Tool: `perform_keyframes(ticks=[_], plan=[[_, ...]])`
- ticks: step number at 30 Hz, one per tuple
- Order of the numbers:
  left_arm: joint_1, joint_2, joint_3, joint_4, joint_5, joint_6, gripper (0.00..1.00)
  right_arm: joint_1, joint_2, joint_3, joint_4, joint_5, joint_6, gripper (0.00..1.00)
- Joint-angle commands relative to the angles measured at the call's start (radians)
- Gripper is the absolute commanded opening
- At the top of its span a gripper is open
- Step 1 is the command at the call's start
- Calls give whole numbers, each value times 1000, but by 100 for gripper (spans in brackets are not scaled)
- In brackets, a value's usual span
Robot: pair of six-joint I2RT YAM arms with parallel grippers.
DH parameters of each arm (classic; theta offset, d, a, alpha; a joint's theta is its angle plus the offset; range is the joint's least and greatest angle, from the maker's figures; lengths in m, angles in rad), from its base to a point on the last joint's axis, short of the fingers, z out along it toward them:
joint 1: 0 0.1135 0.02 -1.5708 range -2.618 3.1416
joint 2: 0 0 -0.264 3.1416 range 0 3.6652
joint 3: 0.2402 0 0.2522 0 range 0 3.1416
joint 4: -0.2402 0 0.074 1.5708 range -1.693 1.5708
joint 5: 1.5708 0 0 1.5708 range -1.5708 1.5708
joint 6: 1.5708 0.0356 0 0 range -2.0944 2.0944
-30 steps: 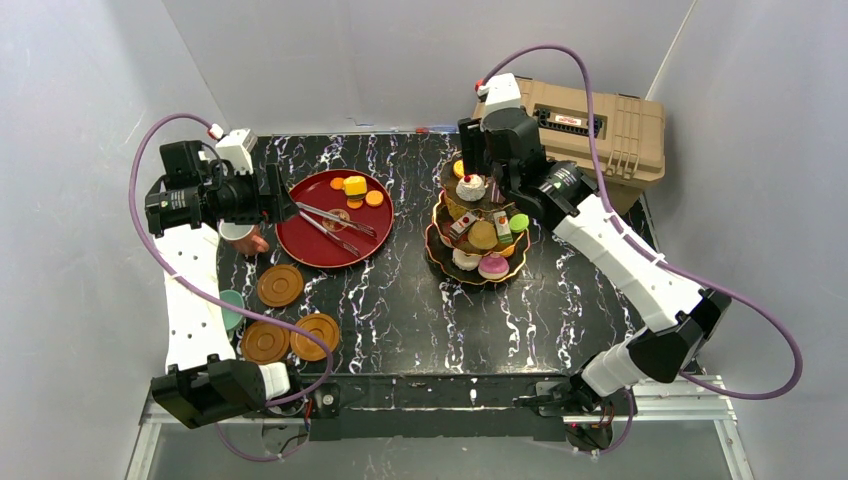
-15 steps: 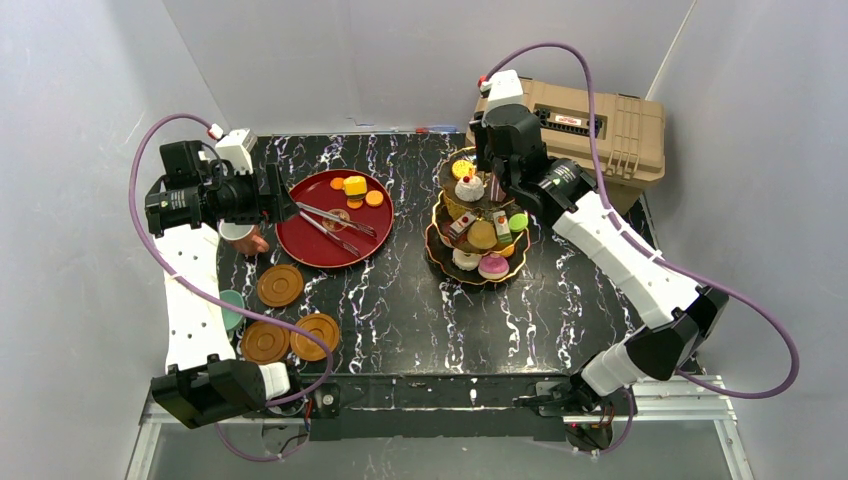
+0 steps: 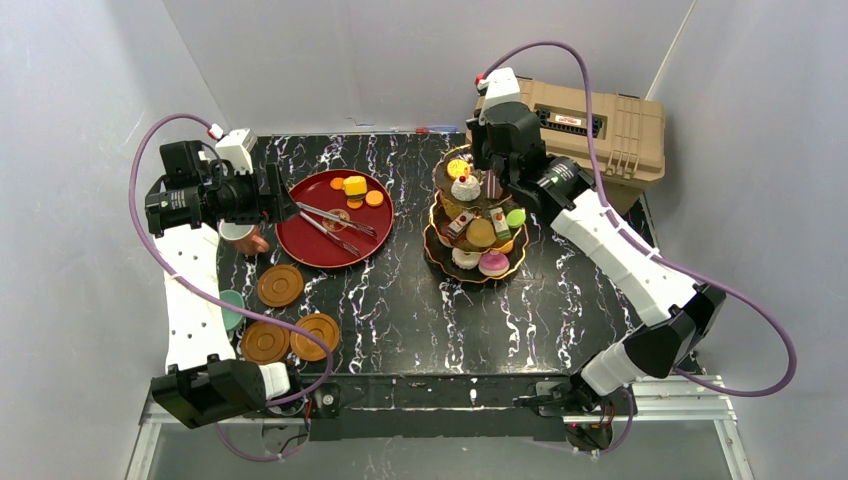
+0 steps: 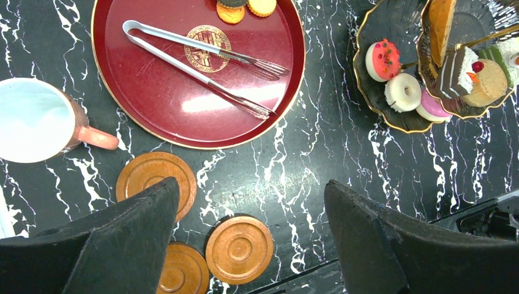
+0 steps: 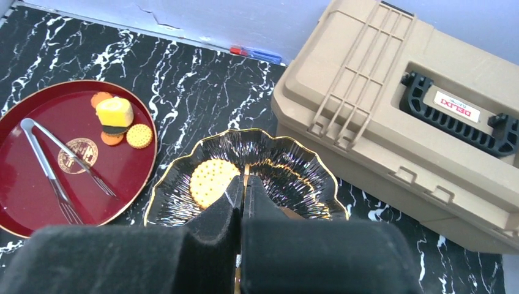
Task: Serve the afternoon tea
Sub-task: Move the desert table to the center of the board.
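Black marble table [image 3: 400, 300] carries the three-tier stand [image 3: 478, 225] right of centre, its tiers loaded with pastries [image 3: 493, 264]; the right gripper [image 5: 243, 184] is pinched shut on the stand's thin gold stem [image 5: 245, 171] above the top tier (a slim hold); the left gripper [image 4: 252, 185] hangs wide apart and empty over the saucers [image 4: 156, 177]. Moving the stand wants a plumb stem and slow travel, since any tilt could shed pastries.

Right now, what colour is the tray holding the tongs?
Dark red tray with a gold emblem; left wrist view shows it best.
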Motion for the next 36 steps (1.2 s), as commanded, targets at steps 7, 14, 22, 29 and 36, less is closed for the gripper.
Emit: perform_keyframes(ticks=[7, 14, 22, 29, 36], plan=[[-3, -8, 39, -22, 25, -2, 86, -1, 27, 104, 257, -74, -37, 1], [-3, -11, 32, -22, 24, 2, 86, -1, 46, 50, 385, -84, -43, 1], [-2, -6, 41, -22, 20, 2, 86, -1, 120, 110, 424, -85, -60, 1], [-3, -12, 27, -22, 17, 7, 86, -1, 127, 58, 431, -85, -64, 14], [-2, 0, 59, -55, 5, 24, 88, 1, 71, 43, 431, -110, -61, 61]])
